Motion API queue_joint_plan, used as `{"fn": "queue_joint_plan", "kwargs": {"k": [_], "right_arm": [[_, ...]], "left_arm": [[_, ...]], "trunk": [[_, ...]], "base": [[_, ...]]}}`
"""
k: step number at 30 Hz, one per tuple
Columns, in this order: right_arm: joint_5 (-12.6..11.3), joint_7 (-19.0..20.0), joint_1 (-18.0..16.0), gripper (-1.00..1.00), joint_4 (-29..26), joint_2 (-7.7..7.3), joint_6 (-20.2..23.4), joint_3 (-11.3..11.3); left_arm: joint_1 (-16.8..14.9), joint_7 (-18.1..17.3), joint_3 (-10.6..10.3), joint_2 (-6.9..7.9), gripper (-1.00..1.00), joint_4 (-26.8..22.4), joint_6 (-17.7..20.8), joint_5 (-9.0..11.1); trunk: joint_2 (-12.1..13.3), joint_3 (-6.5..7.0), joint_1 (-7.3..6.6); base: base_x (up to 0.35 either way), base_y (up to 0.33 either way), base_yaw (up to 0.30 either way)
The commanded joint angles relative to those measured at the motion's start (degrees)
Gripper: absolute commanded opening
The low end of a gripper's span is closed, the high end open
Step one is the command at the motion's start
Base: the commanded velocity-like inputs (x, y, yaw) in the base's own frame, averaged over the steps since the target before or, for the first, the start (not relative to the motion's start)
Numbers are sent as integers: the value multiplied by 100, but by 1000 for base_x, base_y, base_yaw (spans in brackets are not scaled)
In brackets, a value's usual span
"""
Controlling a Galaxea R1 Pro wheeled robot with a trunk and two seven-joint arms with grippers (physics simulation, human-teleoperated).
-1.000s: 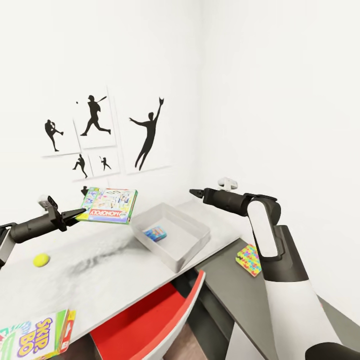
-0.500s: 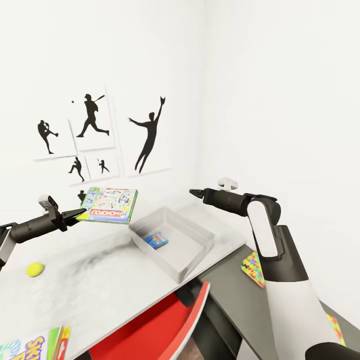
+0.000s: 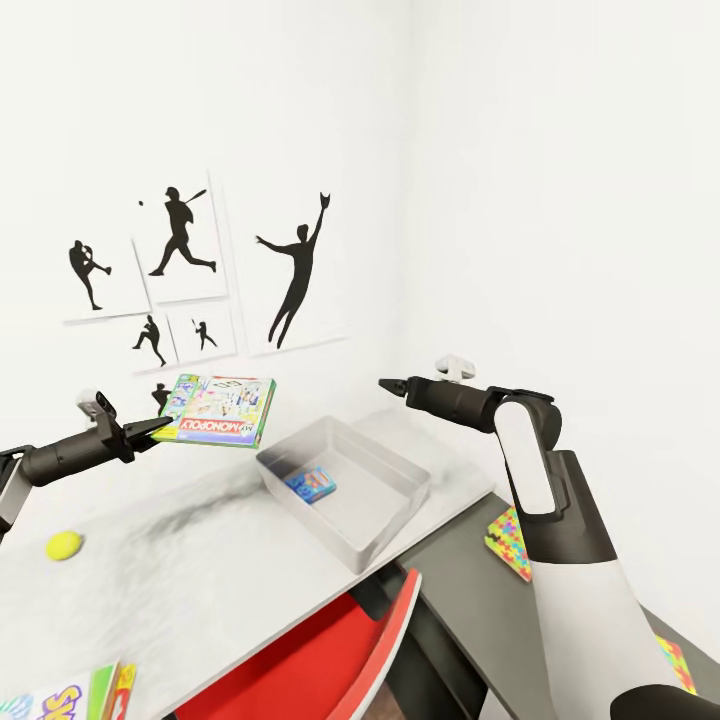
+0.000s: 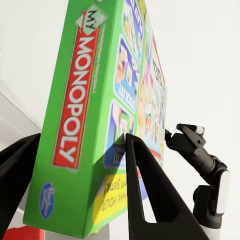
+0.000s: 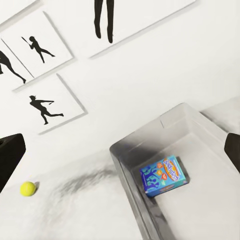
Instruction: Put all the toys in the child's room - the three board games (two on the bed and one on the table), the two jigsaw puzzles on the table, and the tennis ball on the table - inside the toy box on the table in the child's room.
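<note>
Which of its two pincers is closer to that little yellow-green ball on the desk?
Left. The left pincer, clamped on the Monopoly box, hangs above and just beyond the tennis ball. The right pincer is much farther off, on the near side of the toy box.

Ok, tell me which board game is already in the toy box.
The small blue game. It lies inside the toy box, while Monopoly is held by the left pincer and Skip-Bo lies on the table.

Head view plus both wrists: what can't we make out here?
- Skip-Bo box: cut off by the head view's bottom edge.
- Jigsaw puzzle: partly hidden behind the right arm, head view.
- Monopoly box: far end cropped, left wrist view; left gripper covers its near edge.
</note>
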Motion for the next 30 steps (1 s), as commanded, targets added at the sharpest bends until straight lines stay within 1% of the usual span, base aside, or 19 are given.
{"fn": "queue_joint_plan", "kwargs": {"k": [1, 30], "right_arm": [[-3, -5, -3, 100, -3, 2, 22, -3], [5, -5, 2, 100, 3, 2, 3, -3]], "left_arm": [[-2, -19, 1, 1, -100, 1, 60, 3], [-2, -21, -1, -4, -100, 1, 61, 3]], "trunk": [[-7, -5, 3], [-7, -5, 3]], "base": [[28, 0, 0], [85, 18, 0]]}}
